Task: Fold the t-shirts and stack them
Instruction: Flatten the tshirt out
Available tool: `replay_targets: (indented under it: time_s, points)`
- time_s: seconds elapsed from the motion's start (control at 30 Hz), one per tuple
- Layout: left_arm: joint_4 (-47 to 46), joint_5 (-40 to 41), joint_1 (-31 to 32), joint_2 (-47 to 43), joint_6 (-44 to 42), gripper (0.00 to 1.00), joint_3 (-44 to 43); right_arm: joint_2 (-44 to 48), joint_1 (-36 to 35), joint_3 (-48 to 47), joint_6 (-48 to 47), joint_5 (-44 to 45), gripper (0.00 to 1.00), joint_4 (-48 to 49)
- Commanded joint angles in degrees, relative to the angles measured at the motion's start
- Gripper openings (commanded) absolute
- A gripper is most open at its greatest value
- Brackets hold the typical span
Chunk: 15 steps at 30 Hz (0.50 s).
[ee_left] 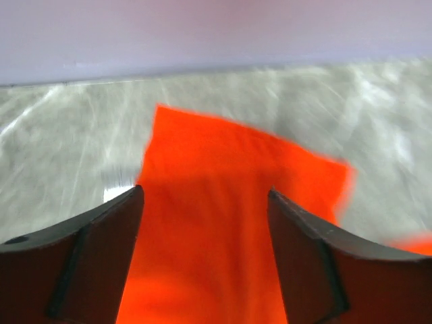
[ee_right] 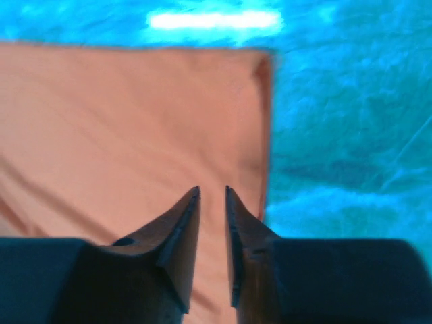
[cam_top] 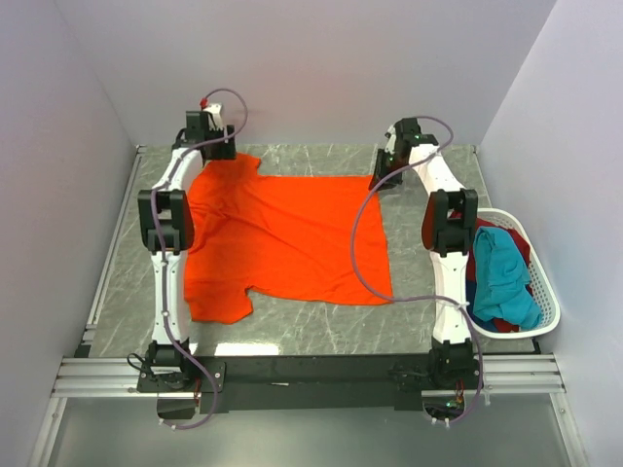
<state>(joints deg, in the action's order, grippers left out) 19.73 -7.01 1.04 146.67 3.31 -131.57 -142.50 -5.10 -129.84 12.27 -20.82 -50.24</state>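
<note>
The spread t-shirt (cam_top: pixel 292 243) lies flat on the table (cam_top: pixel 321 329) between my two arms, its sleeves toward my left and its hem toward my right. My left claw (cam_top: pixel 216 146) (ee_left: pixel 206 196) hangs over the far sleeve at the back left. My right claw (cam_top: pixel 387 175) (ee_right: pixel 212 192) sits above the shirt's far right corner. The basket (cam_top: pixel 550 302) stands at the table's right edge, just beside my right arm, with the other t-shirts (cam_top: pixel 501 277) heaped in it.
</note>
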Motion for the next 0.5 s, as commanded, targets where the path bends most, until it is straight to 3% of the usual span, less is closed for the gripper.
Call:
replay_targets:
  time_s: [0.0, 0.1, 0.2, 0.33, 0.47]
  points:
    - [0.4, -7.7, -0.2, -19.0, -4.9, 0.84, 4.6, 10.2, -1.8, -0.9, -7.9, -3.9, 0.34, -2.9]
    - [11.1, -15.2, -0.7, -29.6, -11.6, 0.86, 11.5, 17.0, -3.5, 5.0, -15.2, -3.5, 0.47, -6.1]
    - [21.8, -25.6, -3.5, -39.9, -19.5, 0.81, 22.2, 22.4, -4.7, 13.1, -20.1, -3.0, 0.52, -7.8]
    - [32.7, -27.7, -6.5, -50.1, -29.2, 0.69, 37.6, 26.7, -7.8, 22.1, -24.1, -2.1, 0.56, -10.1]
    - [35.0, -23.8, -8.1, -59.6, -35.8, 0.55, 56.4, 29.4, -10.8, 30.9, -25.5, -2.1, 0.53, -9.4]
